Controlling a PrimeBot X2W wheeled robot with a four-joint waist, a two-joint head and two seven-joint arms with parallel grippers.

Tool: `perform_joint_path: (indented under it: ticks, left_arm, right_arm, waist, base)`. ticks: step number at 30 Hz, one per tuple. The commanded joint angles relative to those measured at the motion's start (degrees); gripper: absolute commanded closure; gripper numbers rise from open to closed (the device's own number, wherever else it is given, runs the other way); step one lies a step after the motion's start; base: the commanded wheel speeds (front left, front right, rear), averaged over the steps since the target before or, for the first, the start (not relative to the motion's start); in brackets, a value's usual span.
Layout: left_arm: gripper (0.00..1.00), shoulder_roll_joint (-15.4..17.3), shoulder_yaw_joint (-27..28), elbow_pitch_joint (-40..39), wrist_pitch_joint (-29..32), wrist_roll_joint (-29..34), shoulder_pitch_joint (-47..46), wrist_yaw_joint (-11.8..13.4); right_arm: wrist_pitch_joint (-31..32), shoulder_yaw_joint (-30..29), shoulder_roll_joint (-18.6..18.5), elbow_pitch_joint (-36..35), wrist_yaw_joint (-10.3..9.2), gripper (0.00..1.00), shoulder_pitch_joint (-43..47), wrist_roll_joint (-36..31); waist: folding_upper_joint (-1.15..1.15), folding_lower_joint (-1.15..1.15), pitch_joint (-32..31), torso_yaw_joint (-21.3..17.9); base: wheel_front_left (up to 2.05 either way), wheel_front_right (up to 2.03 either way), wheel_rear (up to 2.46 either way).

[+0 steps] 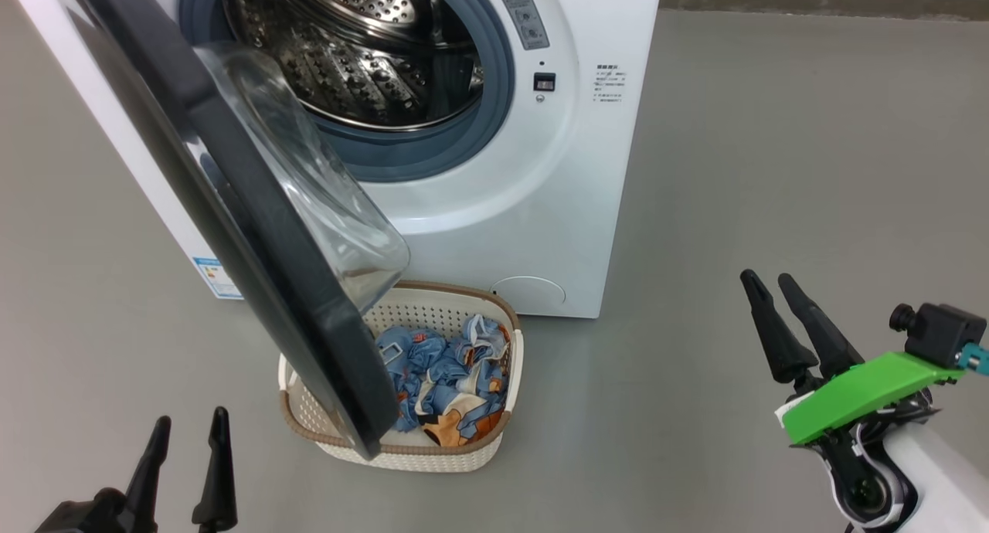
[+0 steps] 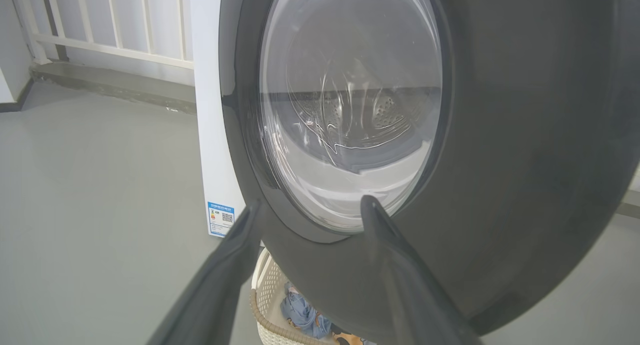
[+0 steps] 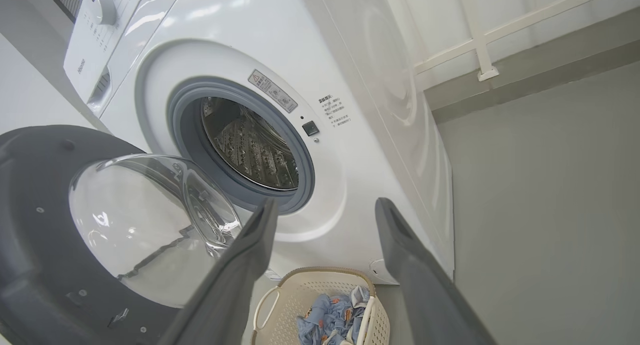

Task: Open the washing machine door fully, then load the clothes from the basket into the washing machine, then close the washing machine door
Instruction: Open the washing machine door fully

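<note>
The white washing machine [image 1: 541, 170] [image 3: 350, 150] stands ahead with its steel drum [image 1: 363, 46] [image 3: 250, 145] exposed. Its washing machine door [image 1: 232, 201] [image 2: 500, 135] [image 3: 45, 245], a black ring around a bulging glass bowl, hangs open toward me and overlaps the basket's left part. On the floor in front sits the cream basket [image 1: 506, 347] [image 3: 300, 295] [image 2: 265, 290], holding the light-blue printed clothes [image 1: 444, 378] [image 3: 330, 315] [image 2: 300, 315]. My left gripper [image 1: 189, 432] [image 2: 310, 210] is open, low at the left, close to the door's outer face. My right gripper [image 1: 773, 282] [image 3: 325, 207] is open at the right, apart from everything.
Grey floor [image 1: 773, 170] spreads to the right of the machine. A white railing [image 2: 100, 35] [image 3: 475, 40] on a low ledge runs behind. A blue energy label [image 1: 216, 274] [image 2: 221, 217] is on the machine's left side.
</note>
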Motion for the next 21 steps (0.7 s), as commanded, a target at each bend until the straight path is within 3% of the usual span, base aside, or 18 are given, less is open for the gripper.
perform_joint_path:
  ticks: [1, 13, 21]
  left_arm:
    - [0.0, 1.3, 2.2, -1.6, -0.4, 0.6, -0.5, 0.0]
    - [0.0, 1.3, 2.1, -1.4, -0.4, 0.6, -0.5, 0.0]
    - [0.0, 1.3, 1.8, -1.3, -0.4, 0.4, -0.9, 0.0]
  right_arm:
    - [-0.7, -1.3, 0.4, -1.9, 0.33, 0.0, 1.6, -3.4]
    - [-0.7, -14.7, 6.2, -5.7, 0.33, 0.0, 8.0, -28.4]
    - [-0.7, -18.1, 8.8, -5.5, 0.33, 0.0, 10.5, -36.3]
  waist:
    - [0.0, 0.0, -0.1, -0.2]
    - [0.0, 0.0, -0.4, -0.6]
    - [0.0, 0.0, 0.0, -0.3]
  base:
    - [0.0, 0.0, 0.0]
    - [0.0, 0.0, 0.0]
    - [0.0, 0.0, 0.0]
